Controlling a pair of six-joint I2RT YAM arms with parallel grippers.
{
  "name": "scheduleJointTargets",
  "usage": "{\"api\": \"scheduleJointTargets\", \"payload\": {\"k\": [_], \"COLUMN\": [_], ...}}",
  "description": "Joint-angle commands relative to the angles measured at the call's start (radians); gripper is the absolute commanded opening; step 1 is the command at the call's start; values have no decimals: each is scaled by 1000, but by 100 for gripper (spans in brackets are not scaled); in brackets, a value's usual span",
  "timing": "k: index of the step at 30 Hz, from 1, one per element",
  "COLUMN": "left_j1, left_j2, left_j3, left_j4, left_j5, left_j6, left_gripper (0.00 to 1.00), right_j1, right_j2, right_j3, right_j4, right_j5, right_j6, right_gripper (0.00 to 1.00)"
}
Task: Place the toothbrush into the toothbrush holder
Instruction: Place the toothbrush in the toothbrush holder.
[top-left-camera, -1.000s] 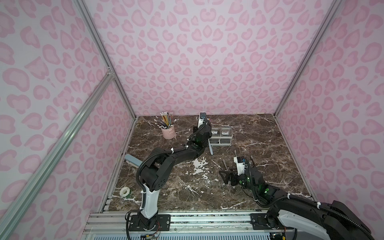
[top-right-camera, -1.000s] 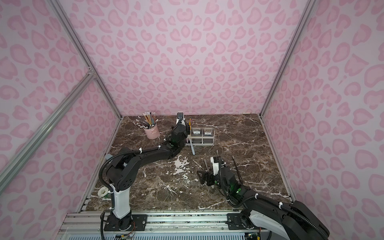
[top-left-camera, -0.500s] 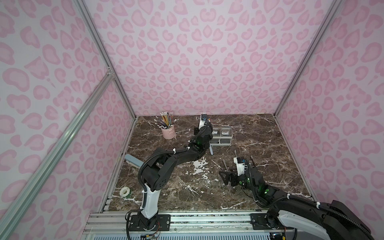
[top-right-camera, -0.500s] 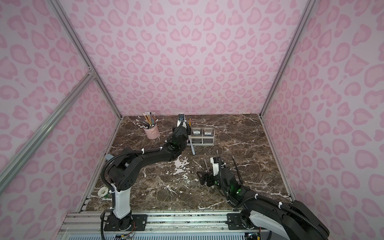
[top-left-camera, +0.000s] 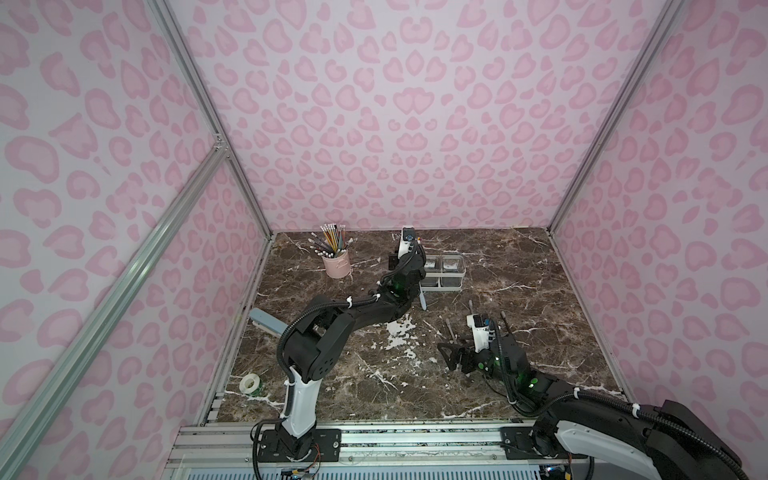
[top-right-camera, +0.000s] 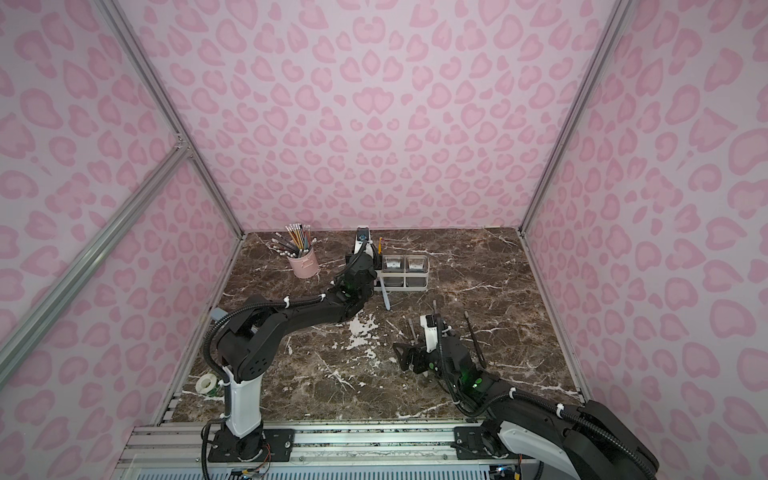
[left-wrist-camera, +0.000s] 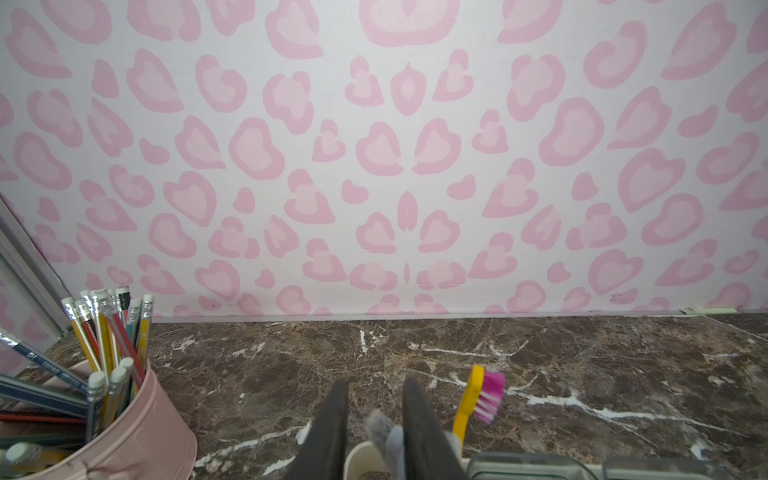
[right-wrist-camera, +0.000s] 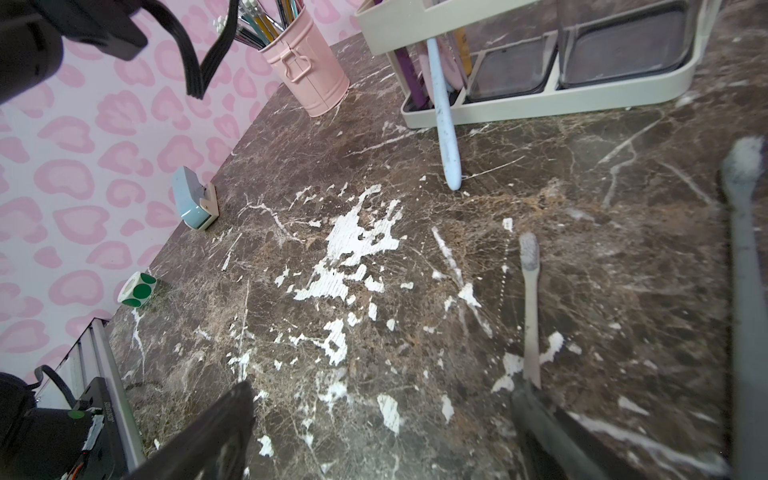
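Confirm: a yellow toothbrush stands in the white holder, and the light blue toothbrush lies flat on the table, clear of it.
Wrong on the blue one. The right wrist view shows the light blue toothbrush leaning against the toothbrush holder's slot end, only its handle tip on the table. The yellow toothbrush does stand in it.

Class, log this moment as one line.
left gripper: open at toothbrush holder | toothbrush: leaning from holder, end on table | right gripper: open above table

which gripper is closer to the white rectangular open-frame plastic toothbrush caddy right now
Left. The left gripper sits right at the slot end of the white plastic caddy; the right gripper hangs over the brown marble table, well apart from it, nearer the front.
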Motion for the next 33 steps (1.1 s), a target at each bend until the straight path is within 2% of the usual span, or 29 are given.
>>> {"api": "scheduleJointTargets", "payload": {"k": [1,12,16,22,24,27,33], "left_j1": [0,-1,-3,-6,-6,-6,-7], "left_j2": [4,-59,-128,-237,-270,-315,-399], "left_j3": [7,22,35,47,45,39,-66], "left_j4": [-33,-69,-102,-182,-222,-346,-529], "left_j5": [26,38,49,64,56,71,88], "left_j6": [12,-3,-19,-94,-146,-263,-520], "left_gripper": [31,35,48,55,58,59,61], "right_j1": [4,10,11,11,11,8,-7], "right_j2": [-2,-17,-27,-16,-22,-23,53], "right_j3": [0,13,37,86,101,128,250], "right_j4": [39,18,-24,-118,-140,-210,-473], "right_j5": [-4,2,25,77,79,166,209], "right_j6": [-9,-7,-4,28,32,70,87], "right_gripper": [98,98,98,98,98,96,90]}}
